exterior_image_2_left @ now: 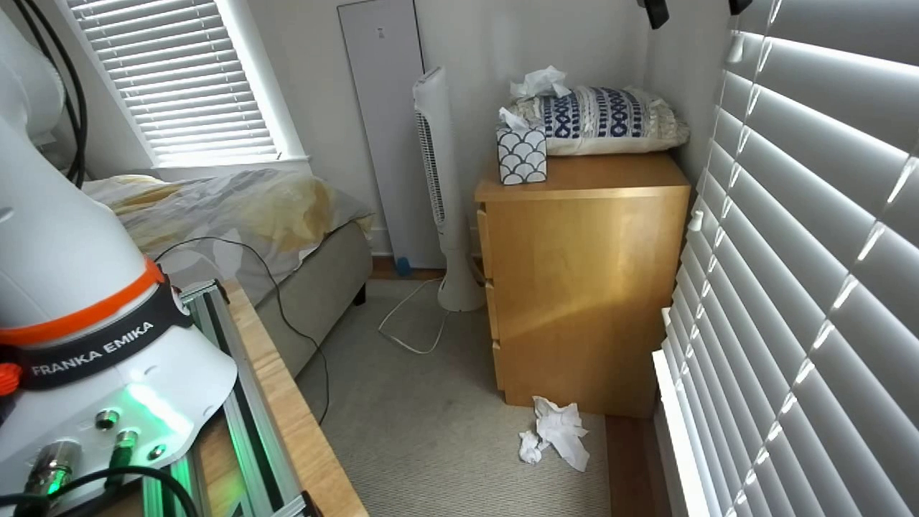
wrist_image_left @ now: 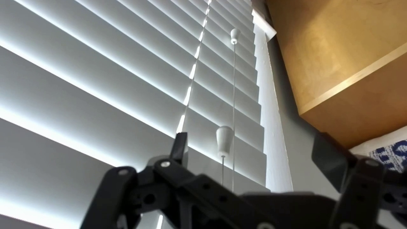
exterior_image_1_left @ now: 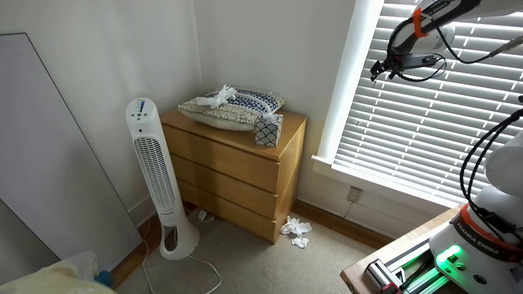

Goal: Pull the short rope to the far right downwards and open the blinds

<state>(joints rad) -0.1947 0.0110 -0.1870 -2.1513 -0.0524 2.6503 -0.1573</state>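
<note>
Pale walls (exterior_image_1_left: 278, 45) and carpet (exterior_image_1_left: 261, 269) surround a wooden dresser (exterior_image_1_left: 229, 159) that stands near the lowered white blinds (exterior_image_1_left: 396, 118), daylight leaking between the slats (wrist_image_left: 95, 41); close to their dresser-side edge hangs the short rope (wrist_image_left: 222, 168), ending in a bell-shaped tassel (wrist_image_left: 224, 139), with a longer cord (wrist_image_left: 234, 82) just beside it; I judge the rope light, thin and limp, the tassel hard, smooth and apt to slip; taking hold just above it, at the narrow neck, looks surest, since the flare below would stop a slide; the gripper (wrist_image_left: 252, 143) stands with its fingers (wrist_image_left: 330, 159) spread wide, pinching nothing; in the wrist view the tassel shows between them, nearer the finger on the slats' side; whether it is truly within their reach or beyond the tips, I cannot tell.
</note>
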